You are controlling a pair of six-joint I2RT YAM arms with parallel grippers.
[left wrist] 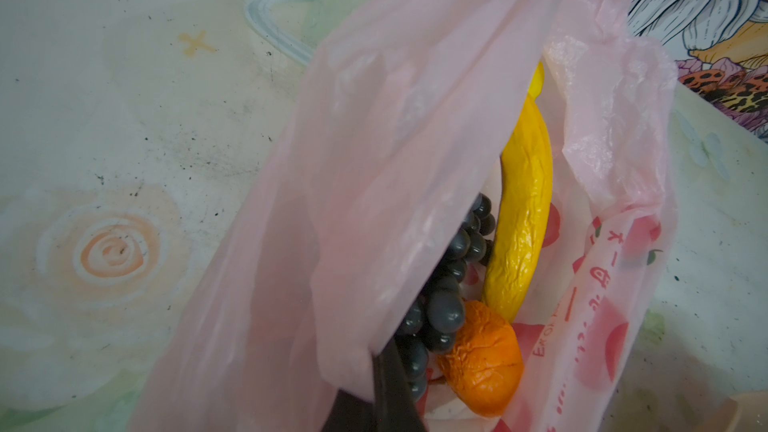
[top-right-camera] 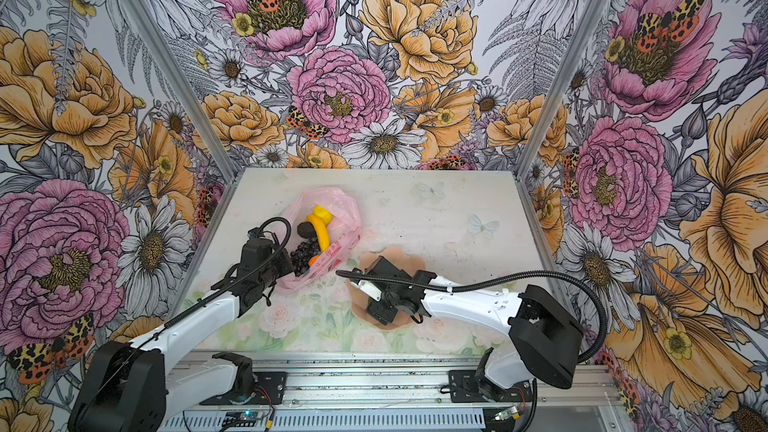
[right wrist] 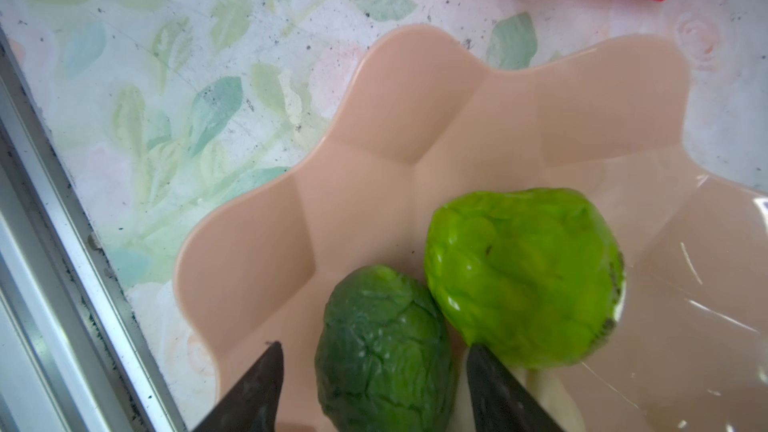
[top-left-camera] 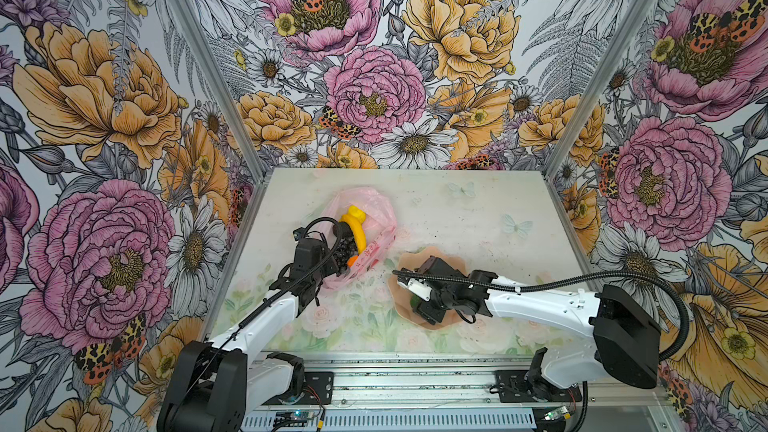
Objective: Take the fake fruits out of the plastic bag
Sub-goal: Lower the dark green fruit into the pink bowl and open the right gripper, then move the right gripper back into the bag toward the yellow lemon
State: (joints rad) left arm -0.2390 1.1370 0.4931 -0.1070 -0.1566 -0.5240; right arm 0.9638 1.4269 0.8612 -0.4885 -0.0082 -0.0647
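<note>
Left gripper [left wrist: 376, 386] pinches plastic bag [left wrist: 374, 160] film; right gripper [right wrist: 374, 353] spread astride dark green fruit [right wrist: 386, 392] in bowl [right wrist: 415, 97].

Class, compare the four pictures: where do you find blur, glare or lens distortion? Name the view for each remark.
Both top views: even light, and the wide-angle lens splays the wall posts outward. Left wrist view: the plastic bag film nearest the lens is soft, while the banana is crisp. Right wrist view: white glare streaks beside the light green fruit.

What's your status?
Left gripper shut on pink plastic bag. Right gripper open astride dark green wrinkled fruit in peach scalloped bowl. Yellow banana, dark grapes, orange fruit bagged; bag overhangs grapes.
</note>
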